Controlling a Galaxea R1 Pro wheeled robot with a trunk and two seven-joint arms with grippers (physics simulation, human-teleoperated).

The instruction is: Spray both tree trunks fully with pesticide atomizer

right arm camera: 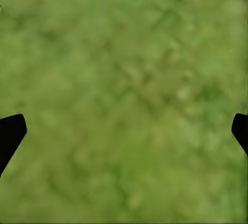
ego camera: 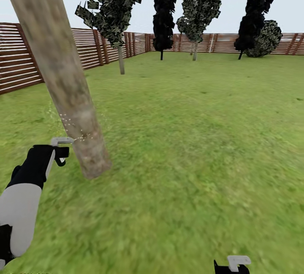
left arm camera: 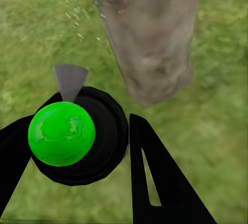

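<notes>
Spraying trunk [ego camera: 63,76] low down; left fingers [left arm camera: 132,162] pinching sprayer [left arm camera: 62,133] just beside bark, droplets [ego camera: 69,124] sparse. Right fingers [right arm camera: 13,133] spread over grass [ego camera: 190,139]. Risk: fixed aim leaving upper bark uncovered.

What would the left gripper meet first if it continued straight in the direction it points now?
Probably the tree trunk. The left gripper, shut on the pesticide atomizer, faces the trunk's lower part, with only grass between them. Depth is unclear, so it might meet the ground beside the base instead.
</notes>
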